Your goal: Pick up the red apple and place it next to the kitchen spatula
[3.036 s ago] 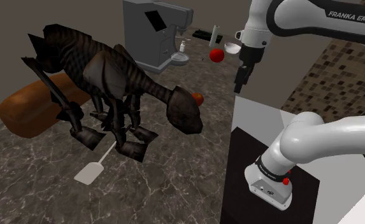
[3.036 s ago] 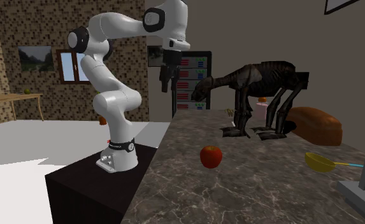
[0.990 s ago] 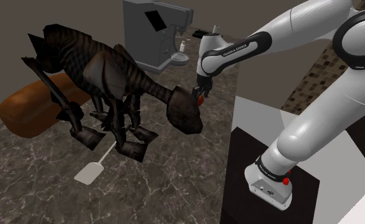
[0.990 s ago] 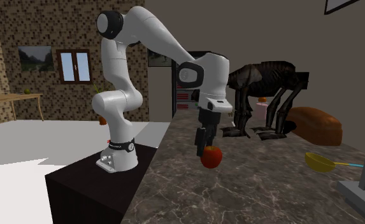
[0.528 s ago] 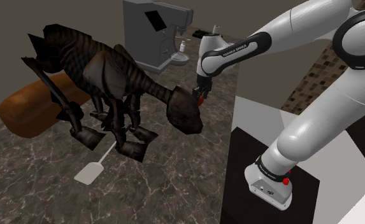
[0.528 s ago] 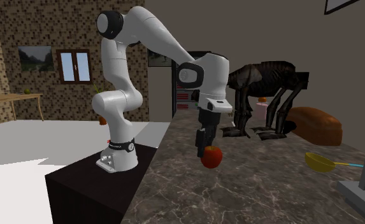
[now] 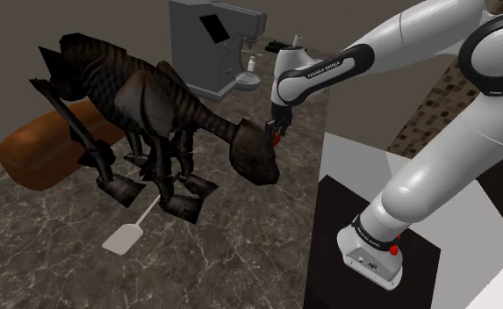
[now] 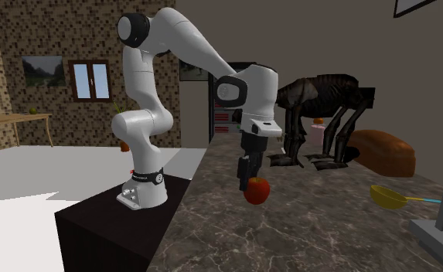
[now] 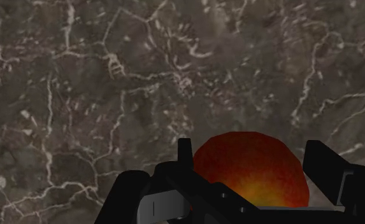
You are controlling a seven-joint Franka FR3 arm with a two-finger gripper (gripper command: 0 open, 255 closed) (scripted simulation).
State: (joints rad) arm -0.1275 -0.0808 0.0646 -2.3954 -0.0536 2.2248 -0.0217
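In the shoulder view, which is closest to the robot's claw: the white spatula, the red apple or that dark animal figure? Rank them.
1. red apple, between the fingers of the gripper.
2. dark animal figure, its head just beside the gripper.
3. white spatula, far off by the figure's feet.

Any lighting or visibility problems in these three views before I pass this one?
Shoulder view: even light, but the gripper and the dark animal figure hide most of the apple. Second exterior view: even light, no glare, apple plain to see. Wrist view: the marbled counter is dim; the black claw shows little surface detail.
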